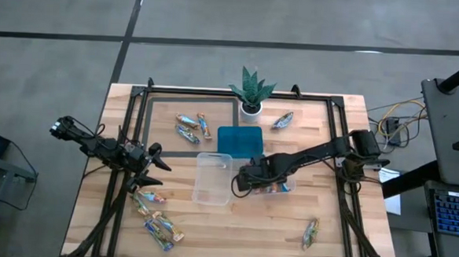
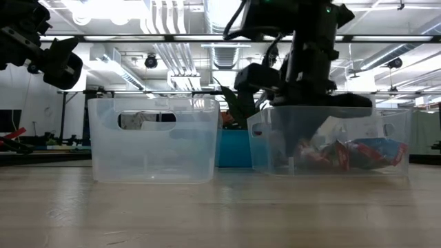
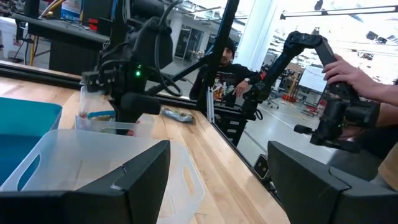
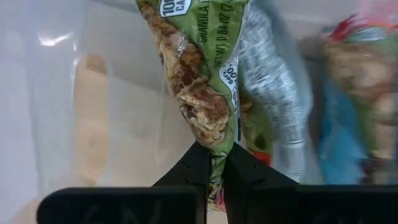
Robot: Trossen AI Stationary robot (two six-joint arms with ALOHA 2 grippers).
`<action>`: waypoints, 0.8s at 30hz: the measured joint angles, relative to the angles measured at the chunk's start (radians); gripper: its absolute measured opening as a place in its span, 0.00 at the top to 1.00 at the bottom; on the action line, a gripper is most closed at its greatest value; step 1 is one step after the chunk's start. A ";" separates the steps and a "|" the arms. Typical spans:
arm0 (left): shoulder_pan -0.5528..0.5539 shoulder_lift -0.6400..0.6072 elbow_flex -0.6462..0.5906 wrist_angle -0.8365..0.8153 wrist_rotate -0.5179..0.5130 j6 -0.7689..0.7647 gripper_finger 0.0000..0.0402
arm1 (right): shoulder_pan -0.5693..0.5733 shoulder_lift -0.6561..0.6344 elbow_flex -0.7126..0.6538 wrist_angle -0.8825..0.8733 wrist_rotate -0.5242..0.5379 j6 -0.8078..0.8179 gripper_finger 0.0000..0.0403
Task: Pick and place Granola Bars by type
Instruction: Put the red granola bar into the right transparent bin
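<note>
The right tool [image 4: 213, 163] is clamped on a green granola bar [image 4: 202, 74], lowered inside the tub [image 2: 331, 141] just beside the teal tray [image 1: 239, 140], probably to release it among matching bars. The left tool [image 1: 150, 170], fingers spread, waits near loose bars [image 1: 158, 227].

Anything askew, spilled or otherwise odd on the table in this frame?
Nothing damaged or spilled. Unsorted bars lie scattered: a cluster by the left gripper, three behind the tubs, one beside the plant, one near the front. The right gripper holds a green bar inside the right tub.
</note>
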 joint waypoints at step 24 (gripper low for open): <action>0.000 0.000 0.000 0.000 0.000 0.000 0.38 | -0.004 -0.011 -0.010 -0.053 0.001 -0.099 0.68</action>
